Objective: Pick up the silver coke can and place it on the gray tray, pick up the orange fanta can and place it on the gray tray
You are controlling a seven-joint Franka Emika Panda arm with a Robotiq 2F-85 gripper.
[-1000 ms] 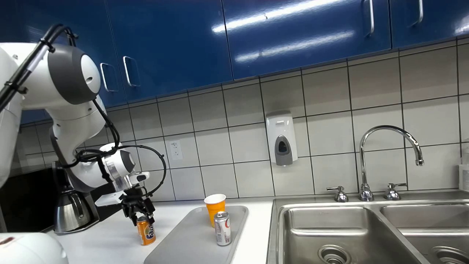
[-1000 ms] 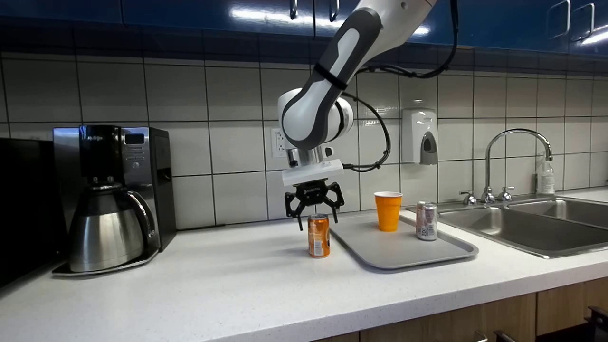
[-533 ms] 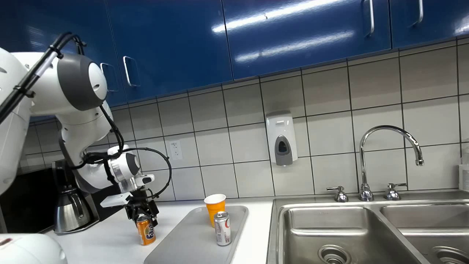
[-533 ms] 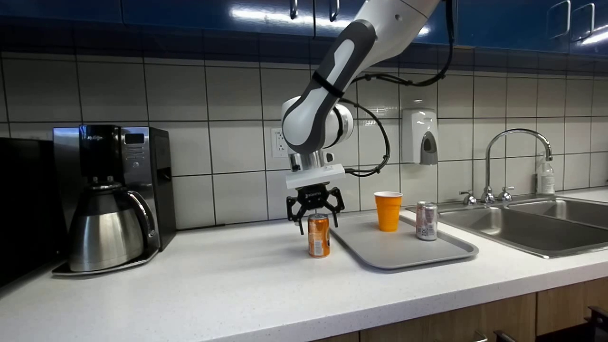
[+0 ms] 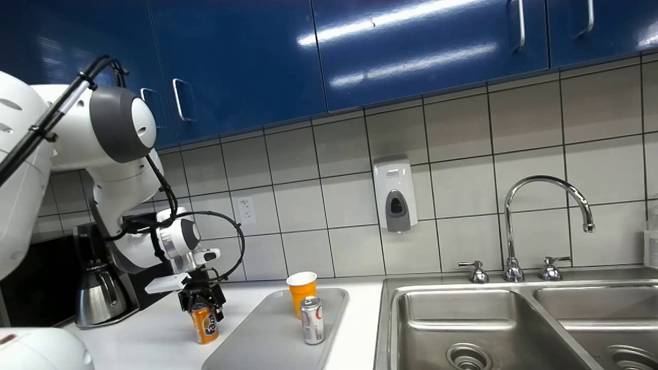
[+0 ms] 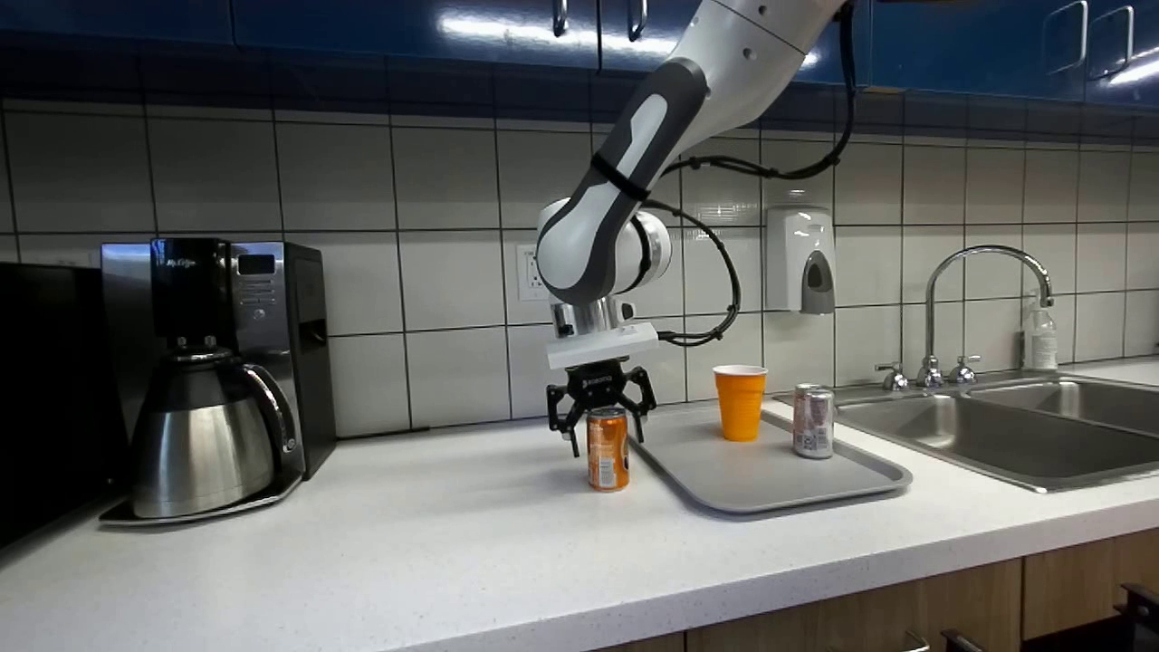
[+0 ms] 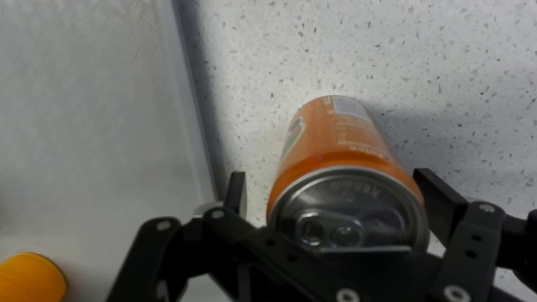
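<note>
Your tray [image 6: 759, 471] held silver can [image 6: 813, 423]; orange can [image 6: 608, 453] outstanding at its nine o'clock (exterior view), gripper [image 6: 607, 442] spread around it.

In an exterior view the cabinets [image 5: 231, 67] across the top are glossy, light-streaked, while at right the faucet [image 5: 509, 226] is mirror-bright metal and the sink [image 5: 452, 308] satin steel. In the wrist view the tray [image 7: 92, 117] at left is matt, faintly textured, the counter [image 7: 440, 54] at upper right speckled, stone-like, the fanta can [image 7: 335, 147] near centre smooth printed metal.
</note>
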